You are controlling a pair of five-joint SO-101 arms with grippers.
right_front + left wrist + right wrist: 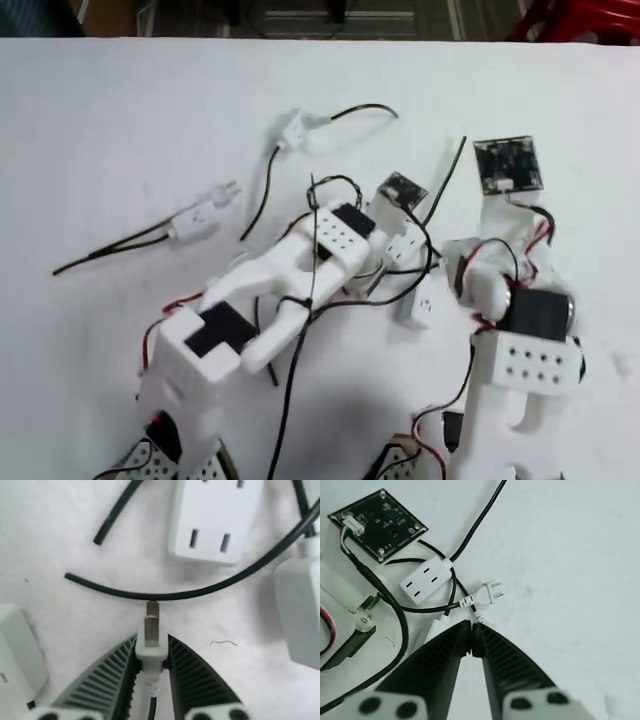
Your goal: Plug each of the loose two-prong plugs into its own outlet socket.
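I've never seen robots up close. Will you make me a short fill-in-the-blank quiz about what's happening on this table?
The left gripper is shut on a white ____.
The loose plug near the right gripper shows ____ metal prongs.
A ____ cable lies between the held plug and the outlet socket.
Missing words: plug; two; black.
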